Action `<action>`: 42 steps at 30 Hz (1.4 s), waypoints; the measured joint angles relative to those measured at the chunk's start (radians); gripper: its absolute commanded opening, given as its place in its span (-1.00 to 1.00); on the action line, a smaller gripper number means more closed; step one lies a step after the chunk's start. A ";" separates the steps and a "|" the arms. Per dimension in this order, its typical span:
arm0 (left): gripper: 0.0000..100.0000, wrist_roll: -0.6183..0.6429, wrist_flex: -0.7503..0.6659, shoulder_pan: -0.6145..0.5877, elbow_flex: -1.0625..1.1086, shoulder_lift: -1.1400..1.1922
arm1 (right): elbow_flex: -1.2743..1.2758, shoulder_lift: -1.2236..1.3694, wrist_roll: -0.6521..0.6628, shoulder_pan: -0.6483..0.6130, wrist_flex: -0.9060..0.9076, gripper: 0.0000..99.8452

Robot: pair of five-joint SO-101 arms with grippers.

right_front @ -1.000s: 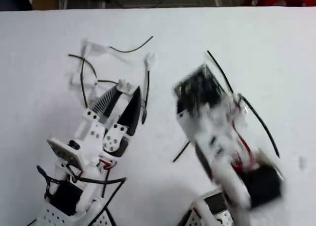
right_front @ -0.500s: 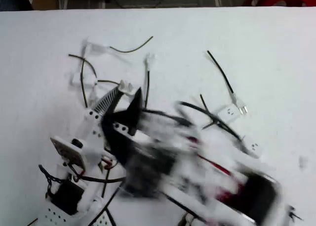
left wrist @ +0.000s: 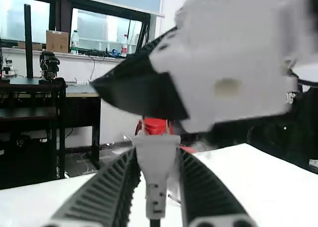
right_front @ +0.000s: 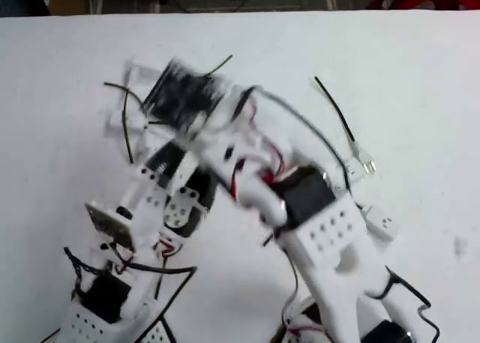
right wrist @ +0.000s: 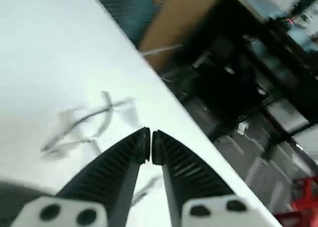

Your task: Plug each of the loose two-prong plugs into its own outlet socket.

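My left gripper (left wrist: 156,160) is shut on a white plug (left wrist: 155,192) that stands upright between its ribbed fingers. In the high view that arm (right_front: 142,208) rises from the lower left. My right arm (right_front: 300,200) lies across the table toward the left, its blurred gripper (right_front: 180,95) above the left gripper's tips. In the right wrist view the right gripper (right wrist: 150,137) is shut with nothing between its fingers, over blurred white pieces and black cables (right wrist: 84,122). A loose two-prong plug (right_front: 362,165) and a white socket (right_front: 382,221) lie at the right.
Several white connectors with thin black cables (right_front: 124,118) lie at the back left, partly under the right gripper. One black cable (right_front: 334,106) runs back from the plug at the right. The table's far edge (right_front: 300,13) borders dark furniture.
The right arm has swung from the table's right side across to the left and now sits over the left gripper. The plug and socket at the right came into view. The left arm barely moved.
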 measured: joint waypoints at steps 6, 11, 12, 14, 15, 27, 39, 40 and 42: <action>-0.96 -0.003 -0.003 0.002 -0.003 -0.011 | 0.017 0.183 0.002 0.258 -0.152 -0.96; -0.96 -0.003 -0.002 -0.003 -0.002 -0.012 | -0.084 0.170 0.002 0.287 -0.071 -0.96; -0.96 -0.005 -0.002 -0.003 -0.002 -0.005 | -0.110 0.155 0.002 0.285 -0.041 -0.96; -0.96 -0.005 -0.002 -0.003 0.006 -0.005 | -0.172 0.101 0.002 0.245 0.023 -0.96; -0.96 -0.005 -0.002 -0.003 0.006 -0.005 | -0.203 0.069 0.002 0.212 0.057 -0.96; -0.96 0.000 -0.002 -0.003 0.006 -0.005 | -0.101 0.008 0.114 -0.097 0.133 -0.96; -0.96 -0.005 -0.002 -0.003 0.021 -0.009 | -0.080 0.370 0.146 0.305 -0.087 -0.96; -0.96 -0.005 -0.002 -0.003 0.021 -0.017 | -0.107 0.370 0.146 0.318 -0.072 -0.96; -0.96 -0.005 -0.002 -0.002 0.021 -0.003 | -0.166 0.370 0.146 0.327 -0.028 -0.96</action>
